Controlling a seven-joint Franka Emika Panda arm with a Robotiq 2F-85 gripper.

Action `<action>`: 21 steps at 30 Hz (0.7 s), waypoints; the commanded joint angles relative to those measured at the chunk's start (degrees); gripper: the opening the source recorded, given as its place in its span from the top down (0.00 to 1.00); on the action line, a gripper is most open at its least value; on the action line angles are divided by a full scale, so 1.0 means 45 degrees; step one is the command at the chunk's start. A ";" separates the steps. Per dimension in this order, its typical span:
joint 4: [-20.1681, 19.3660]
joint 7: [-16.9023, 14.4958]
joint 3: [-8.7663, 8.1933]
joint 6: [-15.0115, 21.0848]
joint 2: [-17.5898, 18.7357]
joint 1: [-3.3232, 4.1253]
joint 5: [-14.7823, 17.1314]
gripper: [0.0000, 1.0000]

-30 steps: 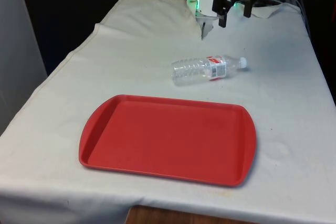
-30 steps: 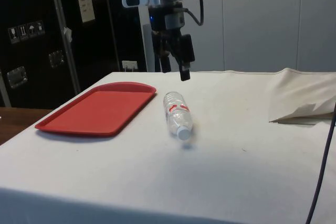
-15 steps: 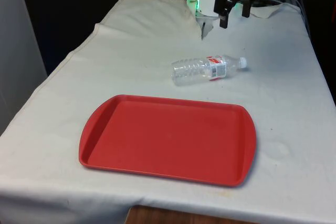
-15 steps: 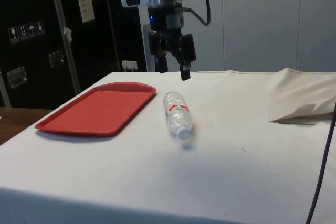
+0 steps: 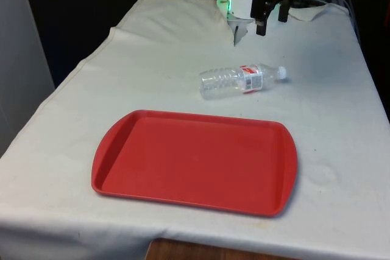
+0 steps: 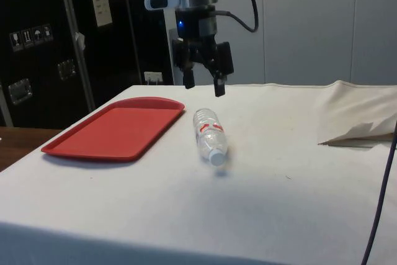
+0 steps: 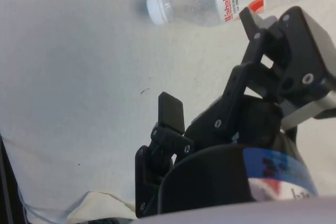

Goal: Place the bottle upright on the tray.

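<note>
claw point(image 6: 203, 85) rotates about its vertical axis above the surface; fingers now spread wider in side view. Height roughly unchanged.

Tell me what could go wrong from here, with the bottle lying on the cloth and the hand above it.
1. The clear plastic water bottle lies on its side on the white cloth, so it may roll away if one finger touches it first.
2. The open hand hangs above, beyond the bottle; a grasp near the white cap could let the body swing and tip over on the red tray.
</note>
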 commanded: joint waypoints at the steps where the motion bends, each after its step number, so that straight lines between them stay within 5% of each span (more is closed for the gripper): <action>1: -0.0025 -0.0140 0.0000 0.0178 0.0076 0.0000 -0.0153 0.00; 21: -0.0025 -0.2075 0.0000 0.0242 0.0407 0.0000 -0.0255 0.00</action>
